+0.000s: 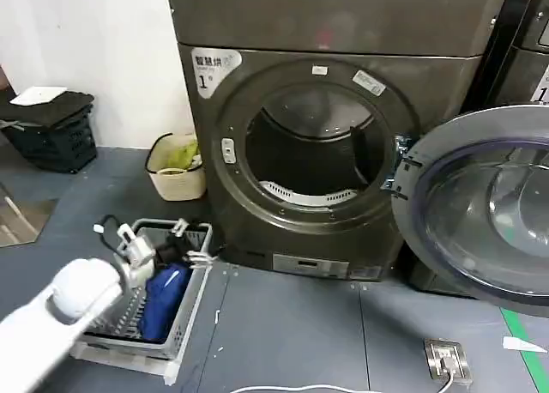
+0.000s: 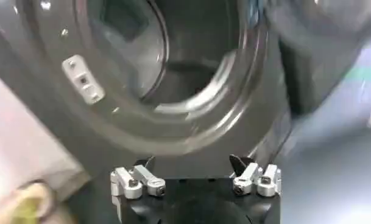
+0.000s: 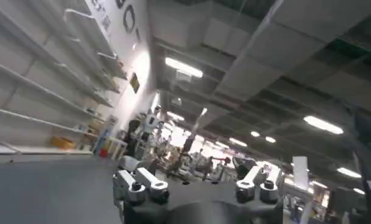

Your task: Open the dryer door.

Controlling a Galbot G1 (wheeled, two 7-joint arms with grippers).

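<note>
One door is the matter here, and the dryer door [image 1: 485, 208] already stands swung wide on its hinge [image 1: 400, 166], so the drum opening [image 1: 313, 144] of the dark grey-brown dryer [image 1: 334, 33] is fully uncovered. The opening step looks finished to me; what is in hand seems to be the retreat of the arm.

The left gripper [image 1: 199, 257] hangs low, over a wire basket [image 1: 193, 311] that holds something blue. From this claw the drum opening lies ahead and higher, and the open door is far off to its right side, well apart from it. In the left wrist view the left gripper [image 2: 194, 178] has its jaws spread wide and nothing sits between them; the small latch catch [image 2: 83, 79] on the dryer's front ring is ahead of the claw, not touched.

The right gripper [image 3: 197, 185] points upward at a ceiling with strip lights [image 3: 184, 67] and shelves [image 3: 45, 91]. Its fingers seem apart and empty, and it is not near the door.

For the next move I judge little is needed: perhaps only to pull the left arm back without catching the basket rim under the claw. If the door should open wider, the claw would need to travel a long way to the right to reach its chrome ring.
</note>
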